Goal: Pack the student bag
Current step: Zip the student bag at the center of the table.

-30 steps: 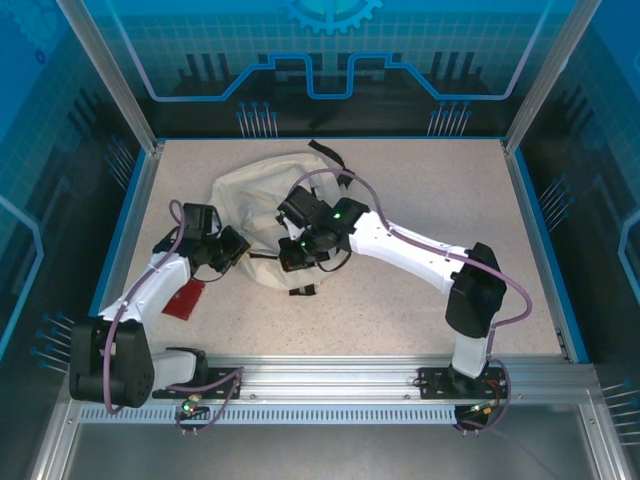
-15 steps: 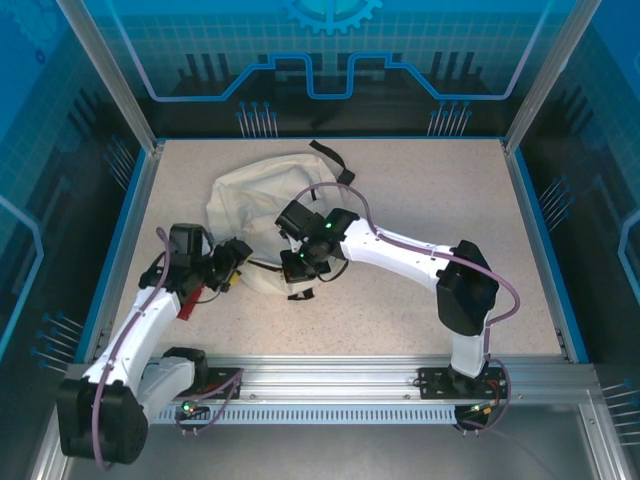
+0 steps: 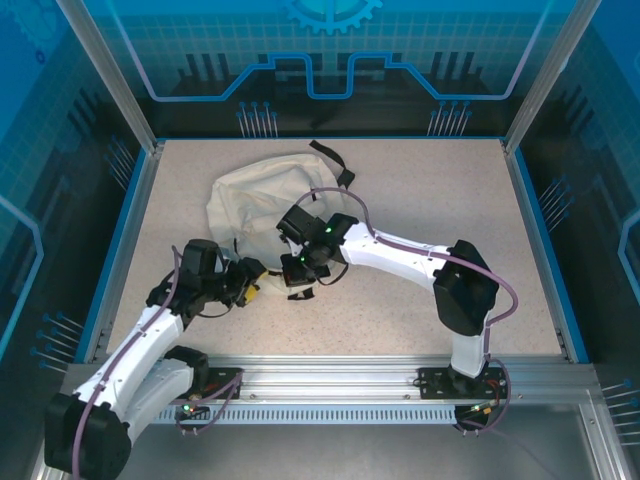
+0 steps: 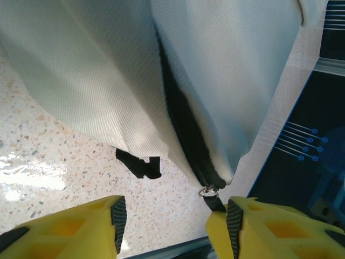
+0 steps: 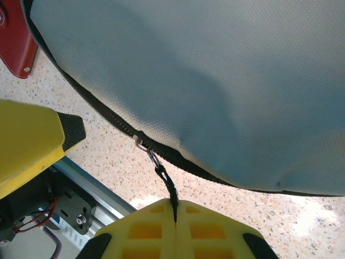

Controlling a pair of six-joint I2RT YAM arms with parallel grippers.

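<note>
Two grippers are crowding the near edge of the student bag (image 3: 262, 205), which lies slumped on the speckled table (image 3: 450, 190), left of centre and toward the back. The right gripper (image 5: 175, 208) has its yellow fingers pressed tight together on the black zip pull (image 5: 164, 181), the little metal ring drawn taut off the zipper (image 5: 97, 116). That looks like a grip meant to run the slider along and work the opening. The left gripper (image 4: 172, 216) sits just beside it with its jaws spread apart and nothing between them. The same pull hangs right by its right-hand finger, so it seems poised either to take that tab or to steady the fabric against the tug. The bag itself is soft cream woven cloth, bulging and creased, with a dark seam parting slightly down the middle and a black strap end (image 4: 139, 164) poking out beneath. A dark red flat item (image 5: 16, 43) peeks out at the bag's edge.
</note>
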